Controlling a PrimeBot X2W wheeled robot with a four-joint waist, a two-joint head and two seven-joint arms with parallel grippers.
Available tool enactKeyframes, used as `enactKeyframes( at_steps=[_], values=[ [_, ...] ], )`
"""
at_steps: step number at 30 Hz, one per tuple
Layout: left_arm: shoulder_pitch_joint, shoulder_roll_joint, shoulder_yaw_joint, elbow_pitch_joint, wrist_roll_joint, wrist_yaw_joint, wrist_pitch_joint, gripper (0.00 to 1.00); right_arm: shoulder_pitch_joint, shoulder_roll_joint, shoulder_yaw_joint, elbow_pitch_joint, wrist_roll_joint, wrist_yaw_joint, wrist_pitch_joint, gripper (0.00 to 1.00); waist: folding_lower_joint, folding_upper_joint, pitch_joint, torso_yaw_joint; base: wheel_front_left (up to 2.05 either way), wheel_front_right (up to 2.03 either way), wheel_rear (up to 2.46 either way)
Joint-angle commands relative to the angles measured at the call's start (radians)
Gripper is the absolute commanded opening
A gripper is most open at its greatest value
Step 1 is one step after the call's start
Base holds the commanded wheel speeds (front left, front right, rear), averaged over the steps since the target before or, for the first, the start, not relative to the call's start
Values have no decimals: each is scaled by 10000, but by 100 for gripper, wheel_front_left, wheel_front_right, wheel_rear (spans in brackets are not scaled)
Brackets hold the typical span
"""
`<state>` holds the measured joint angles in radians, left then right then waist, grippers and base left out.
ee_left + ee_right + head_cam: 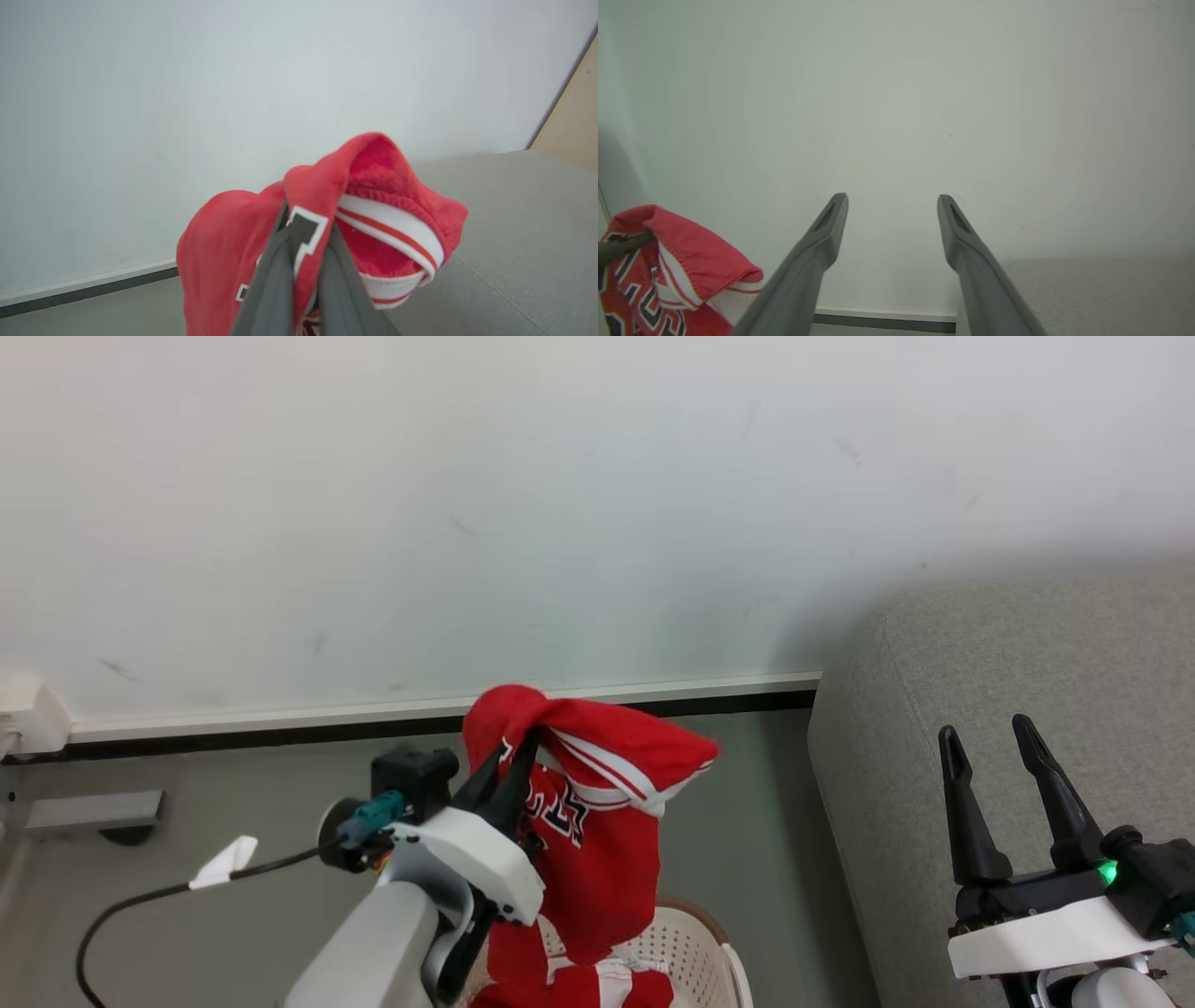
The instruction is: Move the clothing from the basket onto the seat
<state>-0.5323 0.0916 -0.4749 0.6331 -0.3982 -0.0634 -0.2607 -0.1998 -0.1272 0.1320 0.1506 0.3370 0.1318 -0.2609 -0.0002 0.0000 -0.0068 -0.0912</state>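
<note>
One garment in left gripper, basket beneath, sofa alongside, wall behind

Open at frame centre, over bare floor between hanging clothing and seat. Blocked across the top by white wall, at lower centre by basket, at lower left by trailing cable.

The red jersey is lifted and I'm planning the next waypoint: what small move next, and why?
Probably swing the left gripper toward the robot's right, over the sofa. It is shut on the red jersey, which hangs above the basket, and the sofa stands just right of it.
</note>
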Motion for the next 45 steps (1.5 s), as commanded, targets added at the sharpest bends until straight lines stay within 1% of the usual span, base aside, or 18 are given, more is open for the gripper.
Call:
enactKeyframes(
  at_steps=[1, 6, 12, 17, 24, 27, 29, 34, 38, 45],
  values=[
    [73, 151, 121, -364, -172, 41, 129, 0, 188, -9, 13, -24, 21, -21, -24, 100, 2, 0, -79, -18, 0, 0, 0],
    [-133, 427, 333, -1665, -301, 232, 642, 0, 291, 35, 187, 19, 79, -21, -25, 100, 2, 0, -180, 36, 0, 0, 0],
    [-167, 566, 433, -2644, -439, 482, 1122, 0, 259, 16, 344, 38, 158, -21, -24, 100, 2, 0, -212, 49, 0, 0, 0],
    [-83, 646, 420, -3047, -489, 607, 1344, 0, 236, -29, 514, 82, 230, -21, -25, 100, 2, 0, -237, 34, 0, 0, 0],
    [-144, 662, 386, -3365, -521, 693, 1441, 0, 264, -94, 1034, 164, 409, -21, -24, 100, 2, 0, -262, 56, 0, 0, 0],
    [-205, 607, 335, -3473, -542, 666, 1490, 0, 219, -202, 1595, 299, 682, -21, -24, 100, 2, 0, -270, 106, 0, 0, 0],
    [-244, 546, 273, -3562, -564, 628, 1502, 0, 225, -238, 2006, 647, 855, -21, -24, 100, 2, 0, -288, 179, 0, 0, 0],
    [-260, 337, -4, -3775, -535, 558, 1550, 0, -202, -211, 3426, 1680, 1855, -21, -24, 100, 2, 0, -347, 453, 0, 0, 0],
    [-213, 168, -322, -3990, -637, 445, 1668, 0, -710, -343, 4663, 2419, 3264, -21, -25, 100, 2, 0, -348, 732, 0, 0, 0],
    [-129, -125, -928, -4431, -879, 288, 1862, 0, -1652, -774, 6670, 3596, 5726, -21, -23, 100, 2, 0, -283, 1309, 0, 0, 0]
  ],
)
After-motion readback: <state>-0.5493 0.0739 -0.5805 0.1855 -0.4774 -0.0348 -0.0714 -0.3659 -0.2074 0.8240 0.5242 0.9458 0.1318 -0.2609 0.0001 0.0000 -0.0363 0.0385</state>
